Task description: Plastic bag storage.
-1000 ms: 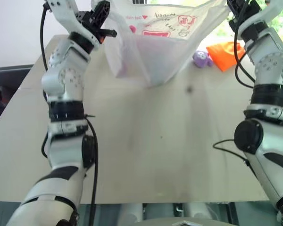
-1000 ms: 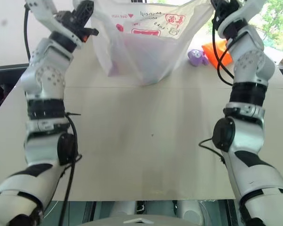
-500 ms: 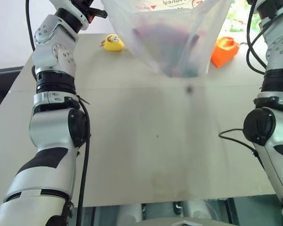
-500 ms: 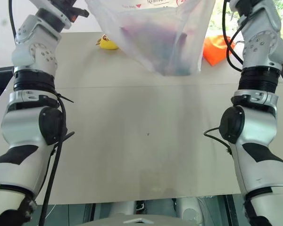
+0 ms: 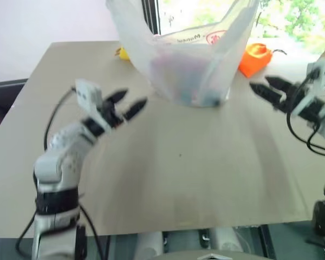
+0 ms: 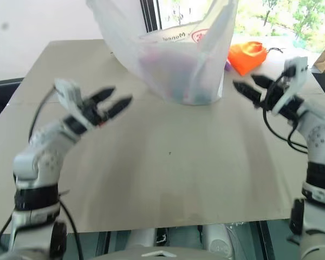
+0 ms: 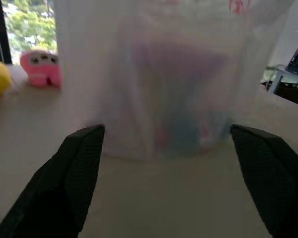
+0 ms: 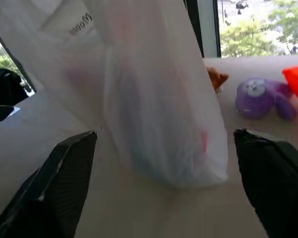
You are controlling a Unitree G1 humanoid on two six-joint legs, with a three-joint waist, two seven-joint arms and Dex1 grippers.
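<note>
Left wrist view: filled plastic bag [image 7: 164,84]

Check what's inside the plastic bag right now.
Through the film of the plastic bag, resting on the table, only blurred pink-purple and bluish patches show low inside. What the contents are cannot be told; the film hides their outlines.

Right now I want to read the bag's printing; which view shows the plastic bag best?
The left eye view: the plastic bag stands on the table, its top cut off by the picture's edge, red print facing the camera. The right eye view matches it. Both wrist views show its lower part close up, with little print.
</note>
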